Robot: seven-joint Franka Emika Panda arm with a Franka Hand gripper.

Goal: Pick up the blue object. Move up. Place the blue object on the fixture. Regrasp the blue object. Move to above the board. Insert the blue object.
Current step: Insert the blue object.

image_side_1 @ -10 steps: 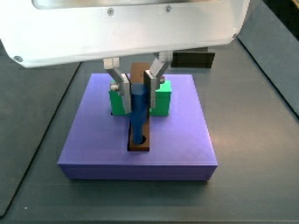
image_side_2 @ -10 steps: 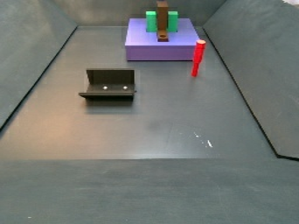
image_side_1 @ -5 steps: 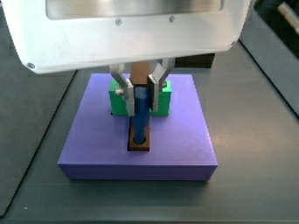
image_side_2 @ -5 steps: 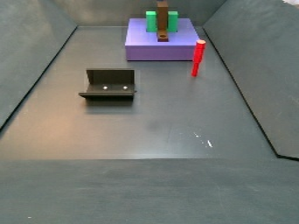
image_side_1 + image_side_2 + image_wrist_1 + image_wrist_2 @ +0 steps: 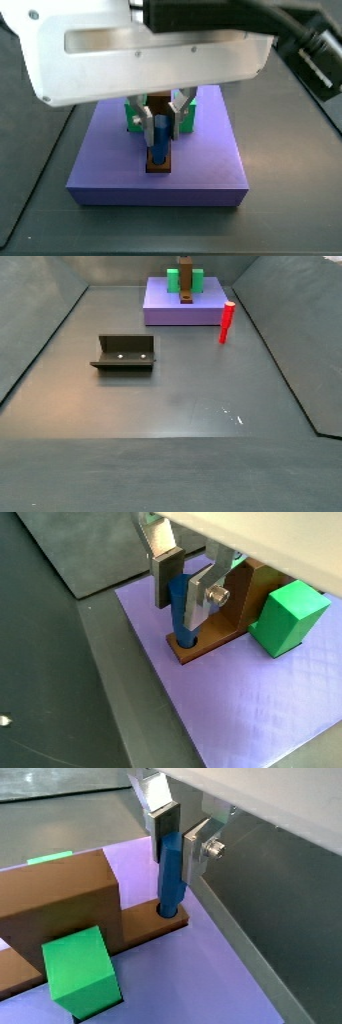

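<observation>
Gripper [image 5: 186, 600] hangs over the board [image 5: 254, 702], its two silver fingers closed narrowly on the upper part of the blue object [image 5: 181, 612], which stands upright between them. In both wrist views the lower tip of this slim blue peg [image 5: 171, 873] sits in the round hole at the end of the long brown bar [image 5: 147, 928], so the peg touches the bar while the fingers [image 5: 195, 853] grip it from either side. In a side view the gripper [image 5: 162, 104] shows just beneath the large white wrist housing [image 5: 154, 55], with the blue object [image 5: 160, 140] pointing straight down onto the brown bar [image 5: 159, 160] in the middle of the lavender-blue board [image 5: 201, 170].

A green block [image 5: 286, 619] stands on the board just beside the taller part of the brown piece [image 5: 238, 607]; in a wrist view a green block [image 5: 80, 971] lies against the brown bar's raised section [image 5: 60, 893]. In a side view, green blocks [image 5: 187, 115] flank the bar behind the fingers.

In a side view from farther off, the board [image 5: 181, 311] sits at the far end of the grey floor [image 5: 174, 416], with a red upright peg [image 5: 227, 322] just beside its near right corner. The fixture [image 5: 124, 353], a dark bracket on a base plate, stands well apart from the board on the floor. The gripper itself cannot be made out in that view.
</observation>
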